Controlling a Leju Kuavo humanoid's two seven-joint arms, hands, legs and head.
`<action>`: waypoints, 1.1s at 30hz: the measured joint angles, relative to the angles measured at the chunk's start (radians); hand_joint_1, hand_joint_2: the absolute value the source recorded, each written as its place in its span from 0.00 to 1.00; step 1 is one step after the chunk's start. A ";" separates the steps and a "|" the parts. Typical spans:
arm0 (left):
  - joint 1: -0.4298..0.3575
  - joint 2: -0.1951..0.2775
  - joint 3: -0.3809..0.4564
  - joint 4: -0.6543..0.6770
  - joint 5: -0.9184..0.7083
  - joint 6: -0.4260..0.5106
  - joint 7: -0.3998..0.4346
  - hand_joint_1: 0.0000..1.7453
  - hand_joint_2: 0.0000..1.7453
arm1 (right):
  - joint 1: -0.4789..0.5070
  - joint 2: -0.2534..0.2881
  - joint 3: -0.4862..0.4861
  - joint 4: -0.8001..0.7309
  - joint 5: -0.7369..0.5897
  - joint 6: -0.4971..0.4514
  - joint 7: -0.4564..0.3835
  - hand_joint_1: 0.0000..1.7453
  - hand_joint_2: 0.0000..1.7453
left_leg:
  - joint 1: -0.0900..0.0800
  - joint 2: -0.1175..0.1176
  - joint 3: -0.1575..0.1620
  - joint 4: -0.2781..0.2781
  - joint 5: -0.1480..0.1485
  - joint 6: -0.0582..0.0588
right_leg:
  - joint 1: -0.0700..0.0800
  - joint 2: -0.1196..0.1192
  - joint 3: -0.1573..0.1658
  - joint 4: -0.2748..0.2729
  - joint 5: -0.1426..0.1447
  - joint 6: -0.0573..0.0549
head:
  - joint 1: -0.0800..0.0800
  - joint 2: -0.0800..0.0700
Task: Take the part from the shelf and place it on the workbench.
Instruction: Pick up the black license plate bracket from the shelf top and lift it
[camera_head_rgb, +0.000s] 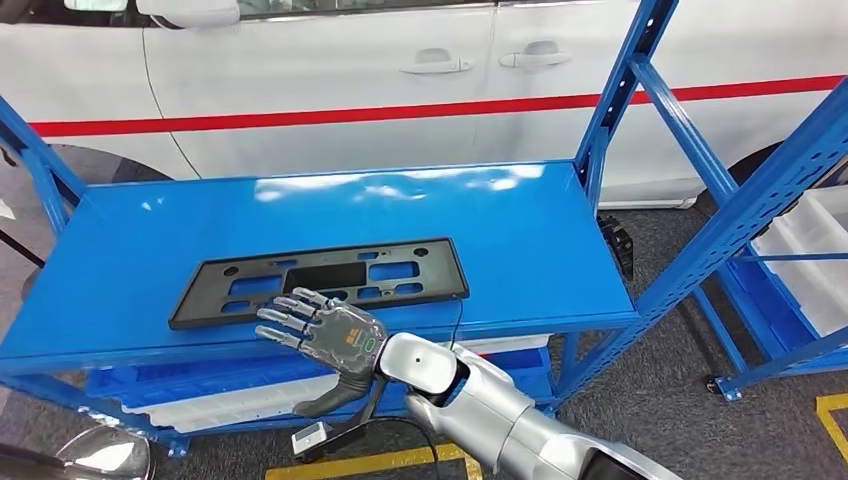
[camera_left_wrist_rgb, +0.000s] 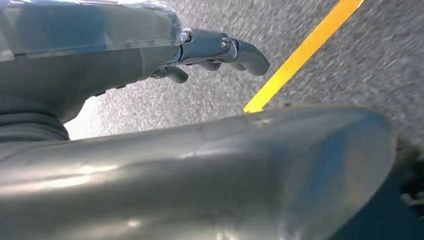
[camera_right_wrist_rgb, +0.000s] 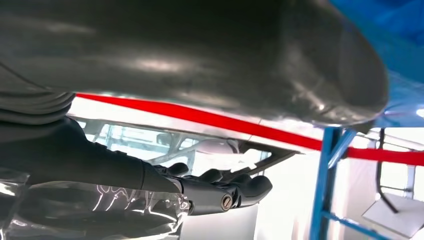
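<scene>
The part, a flat black plate frame with several cut-outs, lies on the blue shelf top near its front edge. My right hand hovers at that front edge with its fingers spread and empty, fingertips just reaching the part's near rim. In the right wrist view the right hand has dark fingers stretched forward, holding nothing. My left hand hangs over the grey floor, its fingers loosely extended and empty.
A white car with a red stripe stands close behind the shelf. Blue rack uprights rise at the right, with white bins beyond. White trays sit on the lower shelf. A yellow floor line runs nearby.
</scene>
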 joint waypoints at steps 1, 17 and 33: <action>-0.001 -0.001 0.000 0.000 0.000 0.000 0.001 0.00 0.00 | -0.004 0.005 0.000 0.010 -0.004 -0.002 0.002 0.00 0.00 | 0.000 0.000 0.003 0.000 -0.003 -0.006 | 0.004 0.000 0.005 -0.023 0.004 -0.005 | 0.001 0.000; 0.000 0.004 0.001 0.001 0.010 0.002 -0.023 0.00 0.00 | -0.079 0.080 -0.023 0.263 0.028 -0.072 0.098 0.00 1.00 | 0.001 0.006 -0.097 0.013 0.069 -0.027 | -0.003 0.009 0.087 -0.042 -0.055 -0.005 | 0.001 0.000; -0.003 0.003 0.001 0.001 0.010 0.003 -0.025 0.00 0.00 | -0.122 0.088 -0.026 0.370 0.214 -0.103 0.220 0.00 1.00 | -0.008 0.003 -0.068 0.004 0.059 -0.012 | 0.003 0.003 0.058 -0.037 -0.036 -0.007 | 0.001 0.000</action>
